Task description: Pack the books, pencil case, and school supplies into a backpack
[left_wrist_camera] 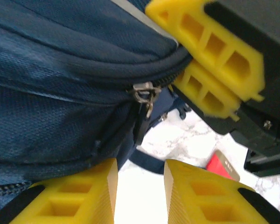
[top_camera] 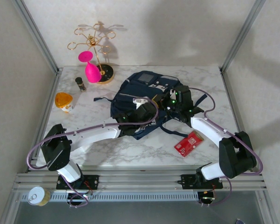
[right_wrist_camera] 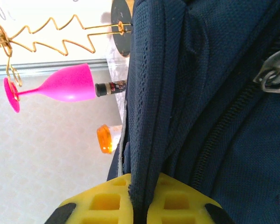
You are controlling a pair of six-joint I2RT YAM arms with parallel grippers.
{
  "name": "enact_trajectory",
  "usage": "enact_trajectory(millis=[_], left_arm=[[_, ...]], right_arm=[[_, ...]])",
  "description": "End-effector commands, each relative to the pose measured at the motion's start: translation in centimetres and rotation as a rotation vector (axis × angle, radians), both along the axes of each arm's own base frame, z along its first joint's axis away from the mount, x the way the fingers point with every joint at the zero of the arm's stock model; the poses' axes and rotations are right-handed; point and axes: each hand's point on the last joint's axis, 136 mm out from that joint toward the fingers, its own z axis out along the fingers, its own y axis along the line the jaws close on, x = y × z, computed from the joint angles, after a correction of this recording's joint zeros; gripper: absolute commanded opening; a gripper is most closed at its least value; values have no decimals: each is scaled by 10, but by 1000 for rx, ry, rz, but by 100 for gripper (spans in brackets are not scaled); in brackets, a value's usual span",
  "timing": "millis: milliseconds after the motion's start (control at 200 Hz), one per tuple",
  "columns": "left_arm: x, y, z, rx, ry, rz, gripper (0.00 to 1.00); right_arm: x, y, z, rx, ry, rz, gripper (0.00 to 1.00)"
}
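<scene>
The large navy blue fabric backpack (top_camera: 130, 102) lies in the middle of the white marble tabletop (top_camera: 130, 149). The right claw (right_wrist_camera: 137, 189) is clenched on a fold of the backpack's fabric. The left claw (left_wrist_camera: 140, 175) stands parted, grasping nothing, just short of a metal zipper pull (left_wrist_camera: 144, 93). The small flat red rectangular packet (top_camera: 188, 143) lies on the tabletop near the backpack, on the right arm's side.

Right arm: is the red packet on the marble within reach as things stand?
Probably, but not straight away. The red packet lies uncovered on the table beside that arm. However, the right end effector is shut on a fold of the backpack and must let go first.
</scene>
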Motion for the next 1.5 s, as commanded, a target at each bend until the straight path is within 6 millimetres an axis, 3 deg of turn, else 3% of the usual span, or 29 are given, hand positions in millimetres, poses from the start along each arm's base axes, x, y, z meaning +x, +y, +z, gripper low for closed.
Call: enact_trajectory(millis=[0,150,230,436,586,676,861,1041,1176,1342,1387,1497], left_arm=[[23,13,16,-29,-83,124,32],[36,-3,19,-57,-109,103,31],[47,-1,19,-32,-112,134,30],[64,-8,49,-81,-238,142,18],[66,0,49,-58,-245,159,7],[60,0,47,-70,-231,125,0],[42,8,41,-95,-169,73,0],[15,13,18,-109,-52,-46,0],[-2,29,1,-35,9,-86,0],[-8,55,-6,57,30,-81,0],[-10,51,-3,46,31,-105,0],[-16,20,10,-35,13,-162,0]], right_arm=[[-5,16,64,135,-176,60,0],[-8,17,63,153,-167,60,0],[-10,18,62,155,-164,57,0],[-13,18,57,150,-154,50,0],[-12,16,54,125,-161,43,0],[-8,15,51,95,-166,41,0],[1,5,47,44,-183,27,0],[3,-6,45,29,-190,27,0],[2,-11,44,4,-198,37,0],[1,-13,42,-15,-203,38,0],[1,-12,43,-8,-204,39,0],[-2,-11,44,42,-174,24,0]])
